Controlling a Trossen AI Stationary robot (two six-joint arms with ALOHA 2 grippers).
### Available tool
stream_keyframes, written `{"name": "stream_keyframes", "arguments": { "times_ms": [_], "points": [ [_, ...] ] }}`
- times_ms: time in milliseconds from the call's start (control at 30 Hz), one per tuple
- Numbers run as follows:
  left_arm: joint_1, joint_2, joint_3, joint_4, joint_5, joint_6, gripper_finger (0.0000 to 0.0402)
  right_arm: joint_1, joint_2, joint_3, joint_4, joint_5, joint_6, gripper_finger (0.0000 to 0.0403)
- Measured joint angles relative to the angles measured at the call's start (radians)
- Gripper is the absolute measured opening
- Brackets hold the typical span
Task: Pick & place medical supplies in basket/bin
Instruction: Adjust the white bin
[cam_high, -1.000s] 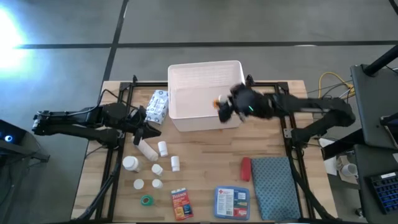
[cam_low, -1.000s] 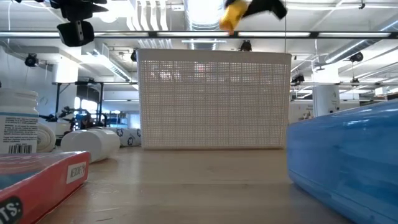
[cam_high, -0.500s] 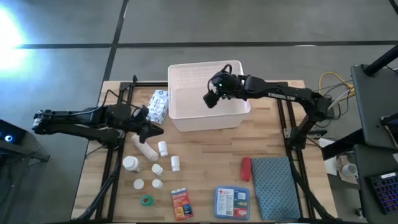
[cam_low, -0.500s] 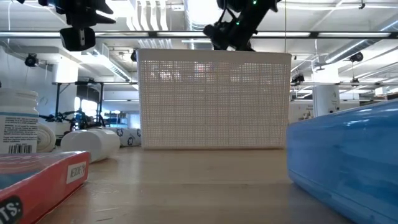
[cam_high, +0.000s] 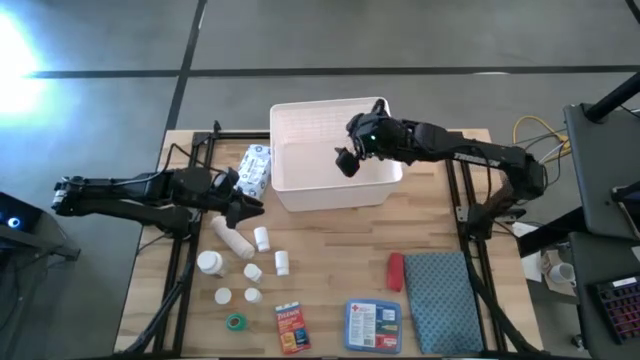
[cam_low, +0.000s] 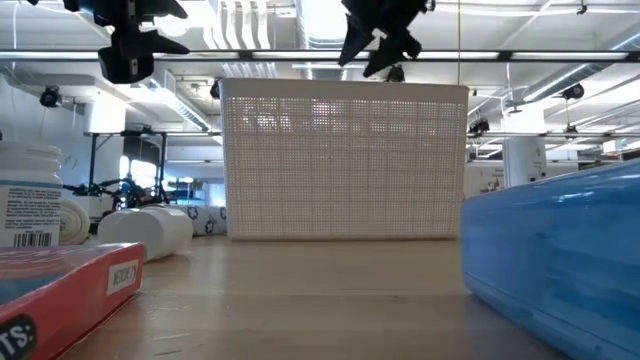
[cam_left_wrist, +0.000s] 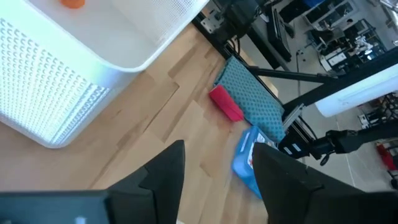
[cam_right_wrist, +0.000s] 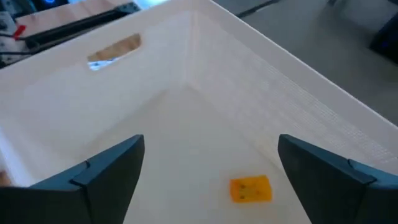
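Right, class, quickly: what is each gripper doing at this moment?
Left gripper: open, empty, above the wooden table.
Right gripper: open, empty, over the large white slotted plastic basket.

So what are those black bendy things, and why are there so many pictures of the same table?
Those are two robot arms. Each ends in a gripper, a hand with just two fingers. One camera looks straight down on the table, one sits low on the tabletop, and one rides on each arm's wrist.

The job is putting medical supplies into the white basket. The right gripper hangs open over the basket, holding nothing. Its wrist camera shows a small orange thing lying on the basket's floor.

The left gripper hovers, open and empty, beside the basket over some white pill bottles. Also waiting on the table are a white-blue wipes packet, a green tape roll, an orange-red box, a blue first-aid box and a red tube. The teal-grey cloth mat is just a mat.
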Motion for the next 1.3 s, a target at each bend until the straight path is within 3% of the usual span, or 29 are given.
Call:
{"name": "stream_keyframes", "arguments": {
  "times_ms": [333,600,800,933,1133,1300],
  "points": [
    [0.001,0.041,-0.001,0.006,-0.01,0.001,0.0169,0.132,-0.09,-0.004,-0.075,0.105,0.033,0.0343],
    [0.001,0.085,-0.001,-0.096,-0.169,0.001,0.0169,0.252,-0.113,-0.02,-0.43,0.141,0.327,0.0343],
    [0.002,0.099,-0.001,-0.224,-0.242,-0.022,0.0169,0.34,-0.113,-0.063,-0.569,0.139,0.536,0.0343],
    [0.001,0.124,-0.005,-0.289,-0.229,-0.061,0.0169,0.388,-0.118,-0.108,-0.596,0.088,0.636,0.0343],
    [-0.008,0.193,-0.03,-0.288,-0.131,-0.088,0.0169,0.439,-0.121,-0.225,-0.603,-0.077,0.743,0.0343],
    [-0.044,0.236,-0.016,-0.281,-0.149,-0.016,0.0169,0.534,-0.118,-0.318,-0.572,-0.087,0.802,0.0343]
  ]
}}
